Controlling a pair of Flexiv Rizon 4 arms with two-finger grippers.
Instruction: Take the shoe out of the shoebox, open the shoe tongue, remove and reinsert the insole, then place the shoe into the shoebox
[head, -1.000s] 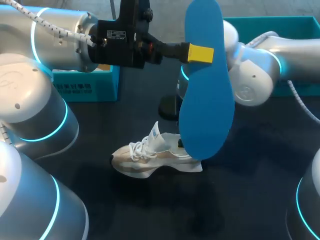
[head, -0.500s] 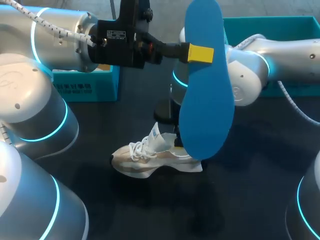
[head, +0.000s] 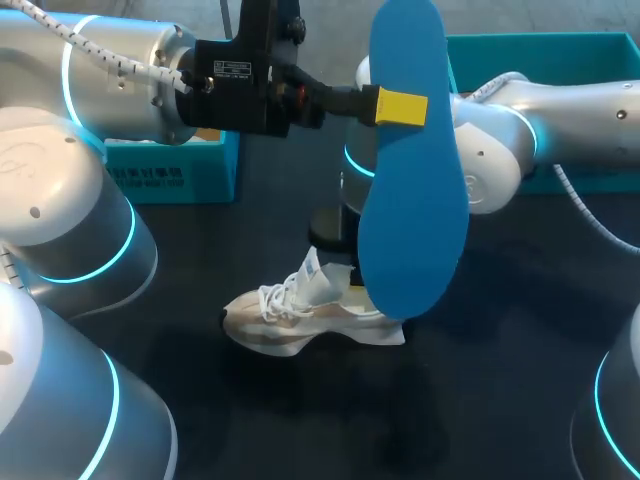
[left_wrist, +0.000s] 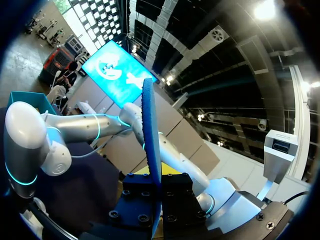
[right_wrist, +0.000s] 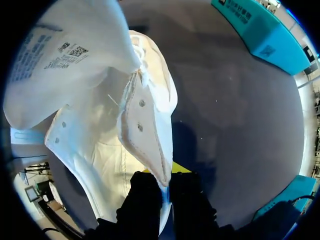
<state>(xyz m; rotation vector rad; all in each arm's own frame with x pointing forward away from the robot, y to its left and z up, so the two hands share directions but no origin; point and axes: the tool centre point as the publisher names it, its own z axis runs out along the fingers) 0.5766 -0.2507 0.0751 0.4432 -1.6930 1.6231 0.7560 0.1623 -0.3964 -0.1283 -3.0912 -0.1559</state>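
A large blue insole (head: 412, 190) hangs upright over the table, with my left gripper (head: 400, 105) shut on its upper part. In the left wrist view the insole (left_wrist: 151, 140) stands edge-on between that gripper's (left_wrist: 159, 200) fingers. Below it the white and beige shoe (head: 290, 320) lies on the dark table, its tongue (head: 312, 280) pulled up. My right arm (head: 490, 140) reaches down behind the insole, which hides its gripper in the head view. In the right wrist view my right gripper (right_wrist: 165, 182) is shut on the side edge of the shoe's (right_wrist: 100, 125) opening, beside the raised tongue (right_wrist: 65, 55).
The teal shoebox (head: 530, 50) stands at the back right behind my right arm. A second teal box part (head: 170, 175) sits at the back left under my left arm; a teal box (right_wrist: 265, 35) also shows beyond the shoe in the right wrist view. Dark table surface surrounds the shoe.
My right arm has come forward and down to the shoe, and its fingers have shut on the shoe's edge. The left arm and insole have not moved.
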